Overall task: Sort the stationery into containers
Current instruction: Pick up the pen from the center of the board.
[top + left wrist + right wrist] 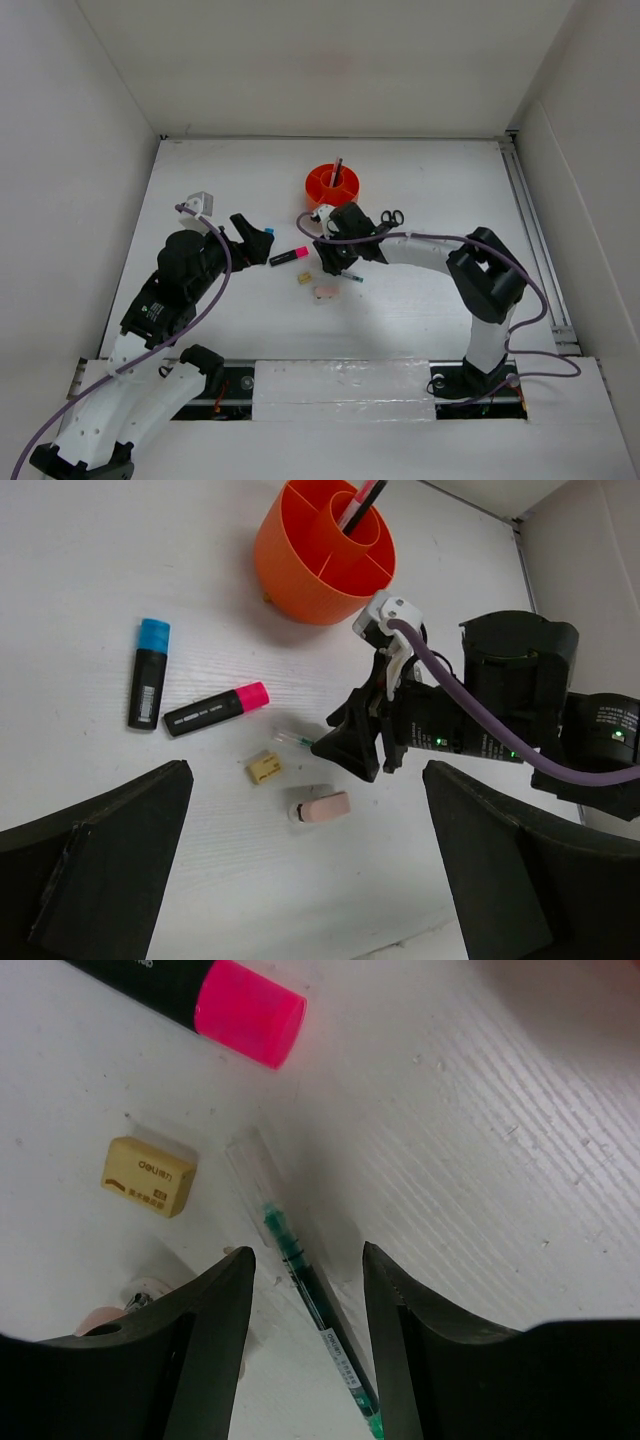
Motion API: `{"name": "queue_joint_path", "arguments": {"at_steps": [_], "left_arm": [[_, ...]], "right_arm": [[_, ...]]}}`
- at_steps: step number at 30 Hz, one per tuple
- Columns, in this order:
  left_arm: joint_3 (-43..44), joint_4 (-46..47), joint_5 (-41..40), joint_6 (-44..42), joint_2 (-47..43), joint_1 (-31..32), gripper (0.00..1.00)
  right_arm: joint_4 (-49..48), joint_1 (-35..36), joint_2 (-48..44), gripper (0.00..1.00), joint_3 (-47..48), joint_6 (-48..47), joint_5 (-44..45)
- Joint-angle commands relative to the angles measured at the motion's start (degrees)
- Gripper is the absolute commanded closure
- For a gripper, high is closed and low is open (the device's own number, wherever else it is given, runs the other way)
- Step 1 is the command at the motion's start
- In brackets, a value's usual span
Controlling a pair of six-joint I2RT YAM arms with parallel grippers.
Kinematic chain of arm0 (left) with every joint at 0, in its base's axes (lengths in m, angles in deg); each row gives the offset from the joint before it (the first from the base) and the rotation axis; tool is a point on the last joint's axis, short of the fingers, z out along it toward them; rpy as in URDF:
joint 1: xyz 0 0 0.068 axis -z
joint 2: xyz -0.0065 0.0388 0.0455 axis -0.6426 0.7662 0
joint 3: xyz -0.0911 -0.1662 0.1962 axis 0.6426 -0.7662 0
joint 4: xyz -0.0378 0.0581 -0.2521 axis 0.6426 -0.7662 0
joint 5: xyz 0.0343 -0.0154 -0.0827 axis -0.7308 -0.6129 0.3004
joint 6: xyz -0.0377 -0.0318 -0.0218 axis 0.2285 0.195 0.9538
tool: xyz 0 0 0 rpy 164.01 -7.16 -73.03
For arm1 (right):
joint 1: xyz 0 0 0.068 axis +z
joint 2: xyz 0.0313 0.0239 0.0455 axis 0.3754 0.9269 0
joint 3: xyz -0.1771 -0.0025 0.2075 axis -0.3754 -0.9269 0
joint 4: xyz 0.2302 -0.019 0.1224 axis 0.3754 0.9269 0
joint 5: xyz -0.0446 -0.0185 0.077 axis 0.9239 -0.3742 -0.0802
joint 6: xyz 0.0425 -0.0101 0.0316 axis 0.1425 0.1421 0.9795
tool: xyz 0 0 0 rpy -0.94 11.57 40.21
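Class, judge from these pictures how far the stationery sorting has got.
Done: a pencil and a dark pen stand in the orange organiser. In hand: the right gripper, open, straddles the green-tipped pen. Remaining: pink-capped highlighter, blue-capped highlighter, tan eraser, pink eraser and scissors lie outside. The left gripper is open, holding nothing.

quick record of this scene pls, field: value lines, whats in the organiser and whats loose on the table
organiser: orange, round; dark pen and pink-red pencil stand in its middle well
loose on table: blue-capped highlighter, pink-capped highlighter, tan eraser, pinkish eraser, scissors, green pen
right gripper: low over the green pen, jaws open either side of it
left gripper: jaws wide open, holding nothing
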Motion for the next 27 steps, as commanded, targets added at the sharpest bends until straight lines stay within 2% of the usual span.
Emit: {"name": "queue_joint_path", "arguments": {"at_steps": [1, 11, 16, 19, 20, 27], "left_arm": [[0.8, 1.9, 0.8, -1.0, -0.6, -0.1, 0.00], [0.8, 2.5, 2.4, -1.5, -1.1, -0.1, 0.00], [0.3, 2.5, 2.4, -1.5, -1.8, -0.1, 0.00], [0.3, 2.5, 2.4, -1.5, -2.3, -0.1, 0.00], [0.3, 2.5, 2.4, -1.5, -2.3, -0.1, 0.00], [0.3, 2.5, 2.4, -1.5, -2.8, 1.0, 0.00]], "right_arm": [[0.6, 0.9, 0.5, 0.47, 2.0, -0.9, -1.3], [2.9, 3.7, 4.6, 0.45, 4.0, 0.2, 3.9], [5.0, 4.2, 6.5, 0.48, 5.8, 0.7, 7.3], [6.3, 4.2, 7.0, 0.53, 6.9, 1.8, 9.3], [7.0, 4.8, 7.0, 0.60, 7.4, 1.8, 9.8], [8.6, 6.4, 8.9, 0.73, 9.1, 3.0, 14.9]]}}
